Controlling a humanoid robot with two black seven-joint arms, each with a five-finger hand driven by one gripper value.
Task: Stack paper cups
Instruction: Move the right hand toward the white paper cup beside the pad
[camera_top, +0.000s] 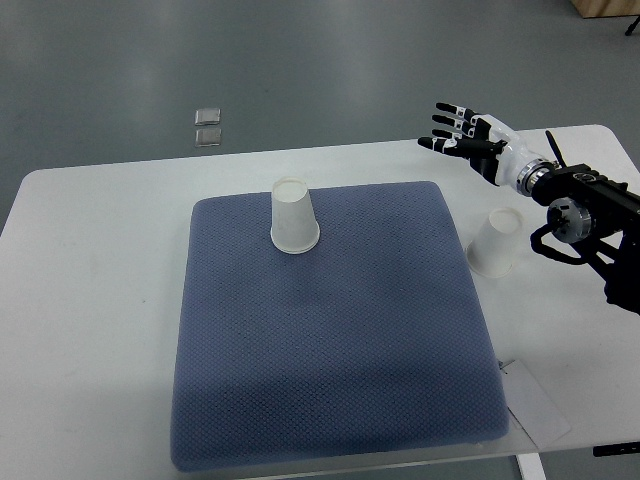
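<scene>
**Right hand open and empty above the far right of the table**

I see my right hand (462, 133) hovering with fingers spread, holding nothing, over the far right part of the white table (90, 300). One paper cup (293, 216) stands upside down on the blue mat (330, 350), near its far edge. The second cup (495, 242) sits inverted on the table just beside the mat's right edge, below my forearm.
</scene>
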